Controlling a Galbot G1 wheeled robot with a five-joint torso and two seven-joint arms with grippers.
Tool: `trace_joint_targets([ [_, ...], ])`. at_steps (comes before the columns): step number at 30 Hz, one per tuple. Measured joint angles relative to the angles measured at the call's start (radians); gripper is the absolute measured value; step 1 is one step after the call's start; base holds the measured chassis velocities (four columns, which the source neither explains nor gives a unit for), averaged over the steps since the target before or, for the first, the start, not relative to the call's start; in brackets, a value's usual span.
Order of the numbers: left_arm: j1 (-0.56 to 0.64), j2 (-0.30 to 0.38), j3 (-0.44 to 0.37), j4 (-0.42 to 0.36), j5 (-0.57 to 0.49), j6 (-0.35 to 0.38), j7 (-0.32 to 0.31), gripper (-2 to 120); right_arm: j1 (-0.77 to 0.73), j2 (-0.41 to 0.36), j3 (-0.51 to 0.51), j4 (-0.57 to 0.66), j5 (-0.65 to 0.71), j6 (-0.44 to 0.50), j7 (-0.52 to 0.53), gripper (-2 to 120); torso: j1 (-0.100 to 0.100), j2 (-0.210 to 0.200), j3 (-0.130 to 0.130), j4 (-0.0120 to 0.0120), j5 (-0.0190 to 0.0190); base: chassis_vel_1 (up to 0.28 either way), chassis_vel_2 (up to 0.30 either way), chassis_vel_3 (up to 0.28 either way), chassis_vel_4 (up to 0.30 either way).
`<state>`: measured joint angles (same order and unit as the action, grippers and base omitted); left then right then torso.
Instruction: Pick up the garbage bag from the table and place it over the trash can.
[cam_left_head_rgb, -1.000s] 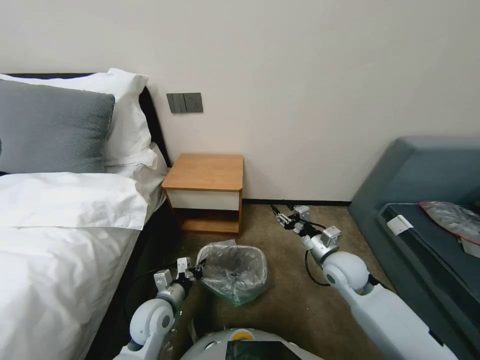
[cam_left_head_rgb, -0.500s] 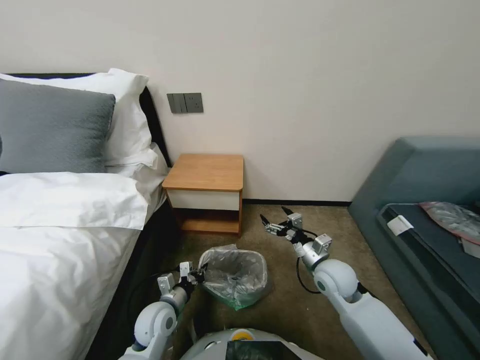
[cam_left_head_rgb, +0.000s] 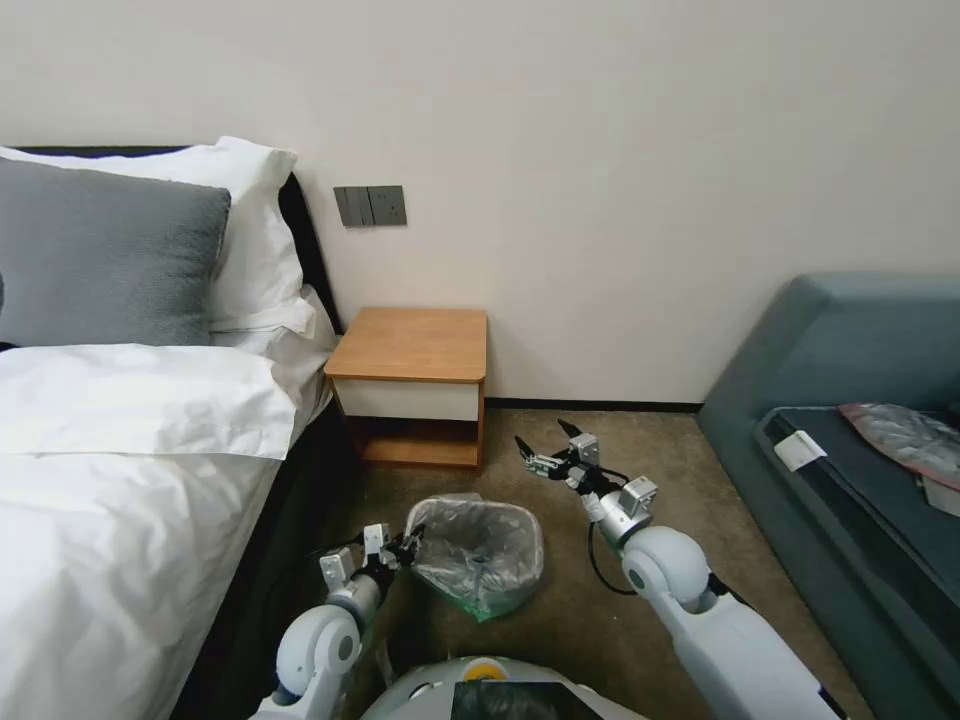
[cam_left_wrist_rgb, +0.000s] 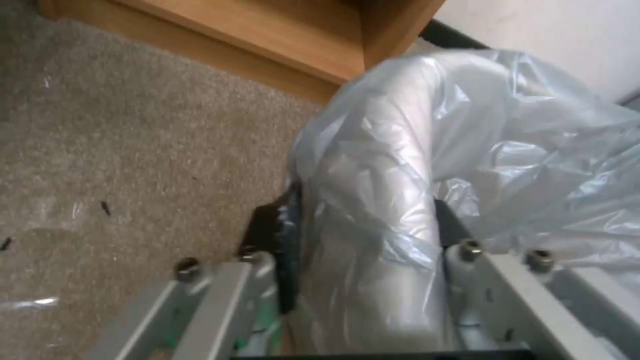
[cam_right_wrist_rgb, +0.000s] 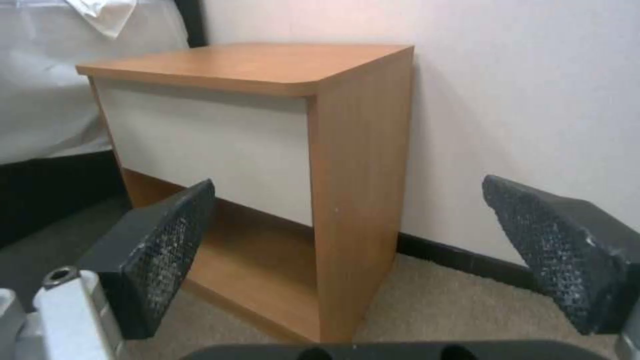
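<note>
The trash can (cam_left_head_rgb: 487, 602), pale green, stands on the carpet in front of the table (cam_left_head_rgb: 412, 345). The garbage bag (cam_left_head_rgb: 478, 545), crinkled translucent grey, lines the can and drapes over its rim. My left gripper (cam_left_head_rgb: 406, 548) is at the can's left edge, partly open around a fold of the bag. In the left wrist view the garbage bag (cam_left_wrist_rgb: 373, 200) bunches between the left gripper's fingers (cam_left_wrist_rgb: 268, 235). My right gripper (cam_left_head_rgb: 541, 447) hovers open above the carpet, right of the table and beyond the can. In the right wrist view the right gripper (cam_right_wrist_rgb: 347, 200) faces the table (cam_right_wrist_rgb: 353, 165) and holds nothing.
A bed (cam_left_head_rgb: 120, 480) with white sheets and pillows fills the left side. On the grey sofa (cam_left_head_rgb: 850, 400) at the right lies another flat plastic bag (cam_left_head_rgb: 900, 432). The wall runs behind the table. Open carpet (cam_left_head_rgb: 590, 590) lies between the can and the sofa.
My right gripper has drawn back and to the left, closer to the can, and its fingers have spread open. The left gripper has shifted slightly right, opening around the bag's rim.
</note>
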<state>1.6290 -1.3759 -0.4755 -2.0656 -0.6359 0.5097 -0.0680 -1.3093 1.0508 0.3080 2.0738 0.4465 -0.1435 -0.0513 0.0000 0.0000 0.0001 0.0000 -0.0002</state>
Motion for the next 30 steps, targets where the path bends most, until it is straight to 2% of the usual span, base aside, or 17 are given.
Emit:
trace_joint_targets([
  [3, 0.004, -0.001, -0.004, -0.02, 0.014, -0.012, 0.0, 52, -0.011, 0.014, -0.002, 0.0, -0.025, -0.007, 0.038, 100, 0.0, 0.0, 0.0, 0.0002, 0.0001, 0.0, 0.0, 0.0, 0.0],
  [4, 0.004, -0.001, -0.004, -0.02, 0.014, -0.012, 0.0, 52, -0.011, 0.014, -0.002, 0.0, -0.025, -0.007, 0.038, 100, 0.0, 0.0, 0.0, 0.0002, 0.0001, 0.0, 0.0, 0.0, 0.0],
  [6, 0.006, 0.0, -0.007, -0.032, 0.025, -0.024, 0.001, 62, -0.031, 0.028, -0.003, 0.009, -0.039, -0.034, 0.085, 100, 0.0, 0.0, 0.0, 0.0, 0.0002, 0.0, 0.0, 0.0, 0.0],
  [7, 0.006, 0.0, -0.007, -0.032, 0.025, -0.024, 0.001, 62, -0.031, 0.028, -0.003, 0.009, -0.039, -0.034, 0.085, 100, 0.0, 0.0, 0.0, 0.0, 0.0002, 0.0, 0.0, 0.0, 0.0],
  [9, 0.006, 0.002, -0.012, -0.04, 0.029, -0.029, -0.004, 74, -0.051, 0.038, 0.002, 0.013, -0.047, -0.048, 0.109, 100, 0.0, 0.0, 0.0, 0.0, 0.0002, 0.0, 0.0, 0.0, 0.0],
  [12, 0.01, 0.003, -0.012, -0.04, 0.03, -0.032, -0.008, 82, -0.059, 0.042, 0.007, 0.013, -0.055, -0.048, 0.112, 100, 0.0, 0.0, 0.0, -0.0001, 0.0001, 0.0, 0.0, 0.0, 0.0],
  [15, 0.022, 0.004, -0.001, -0.036, 0.043, -0.044, 0.002, 97, -0.057, 0.044, 0.01, 0.019, -0.058, -0.051, 0.112, 100, 0.0, 0.0, 0.0, 0.0, -0.0001, 0.0, 0.0, 0.0, 0.0],
  [17, 0.026, 0.003, 0.002, -0.036, 0.055, -0.054, 0.008, 98, -0.055, 0.044, 0.01, 0.02, -0.058, -0.052, 0.112, 100, 0.0, 0.0, 0.0, 0.0, 0.0001, 0.0, 0.0, 0.0, 0.0],
  [19, 0.034, -0.001, 0.004, -0.033, 0.126, -0.122, 0.033, 99, -0.054, 0.045, 0.012, 0.024, -0.06, -0.052, 0.115, 100, 0.0, 0.0, 0.0, 0.0002, 0.0001, 0.0, 0.0, 0.0, 0.0],
  [20, 0.034, -0.001, 0.004, -0.033, 0.126, -0.122, 0.033, 99, -0.054, 0.045, 0.012, 0.024, -0.06, -0.052, 0.115, 100, 0.0, 0.0, 0.0, 0.0002, 0.0001, 0.0, 0.0, 0.0, 0.0],
  [22, 0.034, -0.003, -0.011, -0.016, 0.22, -0.256, 0.066, 100, -0.079, 0.058, 0.023, 0.04, -0.1, -0.064, 0.158, 100, 0.0, 0.0, 0.0, 0.0004, 0.0001, 0.0, 0.0, 0.0, 0.0],
  [23, 0.03, -0.003, -0.024, -0.01, 0.243, -0.296, 0.077, 100, -0.096, 0.066, 0.033, 0.046, -0.127, -0.07, 0.175, 100, 0.0, 0.0, 0.0, 0.0004, 0.0001, 0.0, 0.0, 0.0, 0.0],
  [24, 0.03, -0.003, -0.024, -0.01, 0.243, -0.296, 0.077, 100, -0.096, 0.066, 0.033, 0.046, -0.127, -0.07, 0.175, 100, 0.0, 0.0, 0.0, 0.0004, 0.0001, 0.0, 0.0, 0.0, 0.0],
  [25, 0.019, -0.001, -0.048, -0.002, 0.271, -0.352, 0.086, 100, -0.135, 0.082, 0.051, 0.052, -0.184, -0.072, 0.205, 100, 0.0, 0.0, 0.0, 0.0001, 0.0, 0.0, 0.0, 0.0, 0.0],
  [27, 0.004, 0.009, -0.091, 0.014, 0.321, -0.417, 0.091, 100, -0.207, 0.105, 0.07, 0.05, -0.254, -0.04, 0.236, 100, 0.0, 0.0, 0.0, -0.0005, 0.0001, 0.0, 0.0, 0.0, 0.0],
  [28, 0.004, 0.009, -0.091, 0.014, 0.321, -0.417, 0.091, 100, -0.207, 0.105, 0.07, 0.05, -0.254, -0.04, 0.236, 100, 0.0, 0.0, 0.0, -0.0005, 0.0001, 0.0, 0.0, 0.0, 0.0],
  [30, -0.005, 0.023, -0.125, 0.042, 0.342, -0.493, 0.094, 99, -0.283, 0.144, 0.088, 0.011, -0.338, 0.059, 0.261, 100, 0.0, 0.0, 0.0, -0.0006, 0.0001, 0.0, 0.0, 0.0, 0.0],
])
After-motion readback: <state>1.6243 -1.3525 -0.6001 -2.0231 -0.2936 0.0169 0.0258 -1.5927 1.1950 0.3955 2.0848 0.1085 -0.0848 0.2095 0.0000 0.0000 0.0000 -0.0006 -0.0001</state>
